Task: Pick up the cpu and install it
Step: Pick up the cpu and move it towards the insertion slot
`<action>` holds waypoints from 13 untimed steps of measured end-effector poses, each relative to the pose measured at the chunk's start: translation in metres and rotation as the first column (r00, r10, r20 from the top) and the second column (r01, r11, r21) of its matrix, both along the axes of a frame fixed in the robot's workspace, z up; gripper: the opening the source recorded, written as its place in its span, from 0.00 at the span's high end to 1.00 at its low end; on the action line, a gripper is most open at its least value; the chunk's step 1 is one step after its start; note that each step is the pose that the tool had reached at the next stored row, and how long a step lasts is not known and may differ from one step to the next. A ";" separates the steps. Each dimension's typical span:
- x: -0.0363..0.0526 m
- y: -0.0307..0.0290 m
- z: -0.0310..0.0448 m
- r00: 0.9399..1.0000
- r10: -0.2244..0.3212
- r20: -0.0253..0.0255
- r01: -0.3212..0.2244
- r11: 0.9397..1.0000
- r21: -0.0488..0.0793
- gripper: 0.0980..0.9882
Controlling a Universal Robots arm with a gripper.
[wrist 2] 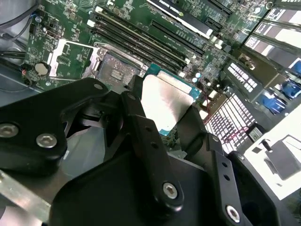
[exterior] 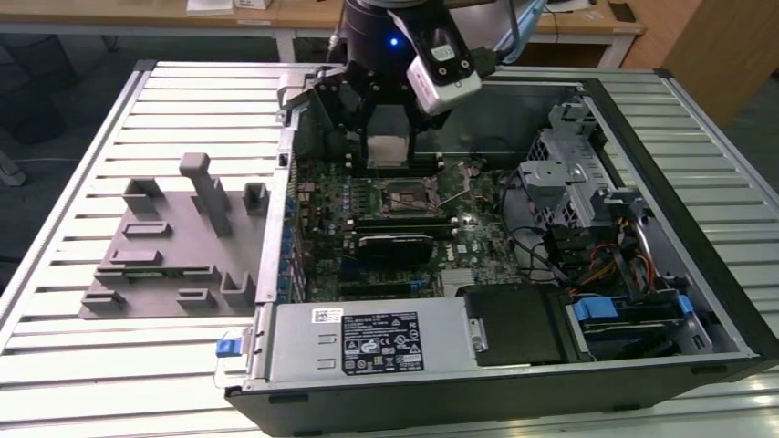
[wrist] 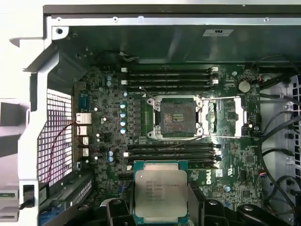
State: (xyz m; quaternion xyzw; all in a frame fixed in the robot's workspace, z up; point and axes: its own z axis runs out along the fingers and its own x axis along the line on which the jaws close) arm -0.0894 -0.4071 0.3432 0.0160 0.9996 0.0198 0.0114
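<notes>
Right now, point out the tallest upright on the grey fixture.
The narrow post standing between the wider block and the small block; it overtops both.

cpu sides behind the gripper

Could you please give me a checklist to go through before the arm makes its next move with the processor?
1. Grip: the silvery-grey square cpu sits between the fingers of the black gripper in both wrist views: ok.
2. Socket open: the square metal-framed socket on the green motherboard stands uncovered: ok.
3. Socket empty: nothing lies on its contacts: ok.
4. Cpu lined up over the socket: in the first wrist view it appears apart from the socket, not over it: not ok.
5. Cpu corners matched to the socket's: cannot tell.
</notes>
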 end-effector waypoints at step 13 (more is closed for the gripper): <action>0.0082 0.0020 -0.0178 1.000 0.000 -0.003 0.000 1.000 0.000 0.50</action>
